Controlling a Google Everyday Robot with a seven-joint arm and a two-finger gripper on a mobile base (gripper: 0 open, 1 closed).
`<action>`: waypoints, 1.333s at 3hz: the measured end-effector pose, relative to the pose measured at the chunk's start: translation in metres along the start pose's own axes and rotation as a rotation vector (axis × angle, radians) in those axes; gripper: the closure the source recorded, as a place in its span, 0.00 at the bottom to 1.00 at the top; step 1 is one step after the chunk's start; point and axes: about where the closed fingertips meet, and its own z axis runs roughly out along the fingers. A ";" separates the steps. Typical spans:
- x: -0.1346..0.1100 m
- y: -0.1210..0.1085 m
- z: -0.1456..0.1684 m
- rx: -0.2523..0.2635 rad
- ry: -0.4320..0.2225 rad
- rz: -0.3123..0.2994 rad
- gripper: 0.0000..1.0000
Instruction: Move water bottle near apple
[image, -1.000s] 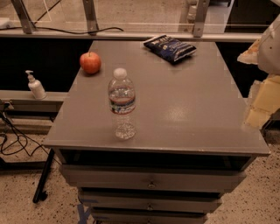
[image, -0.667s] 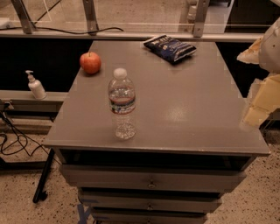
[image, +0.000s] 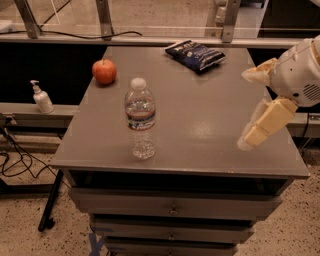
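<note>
The water bottle (image: 140, 119) is clear ribbed plastic with a white cap and a coloured label band. It stands upright near the front left of the grey table (image: 200, 105). The red-orange apple (image: 104, 71) sits at the table's back left, behind the bottle and apart from it. My gripper (image: 250, 107) is at the right side of the table, well to the right of the bottle. Its two cream fingers (image: 270, 121) are spread apart with nothing between them.
A dark blue snack bag (image: 195, 54) lies at the back middle of the table. A small white pump dispenser (image: 41, 98) stands on a low ledge to the left. Cables (image: 15, 160) trail on the floor at the left. Drawers (image: 172, 206) sit under the tabletop.
My gripper has moved left from the right edge to over the table's right side. The bottle, apple and bag have not moved.
</note>
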 end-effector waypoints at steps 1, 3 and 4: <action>-0.043 0.004 0.037 -0.051 -0.224 -0.044 0.00; -0.114 0.048 0.084 -0.226 -0.542 -0.090 0.00; -0.130 0.063 0.104 -0.270 -0.629 -0.093 0.00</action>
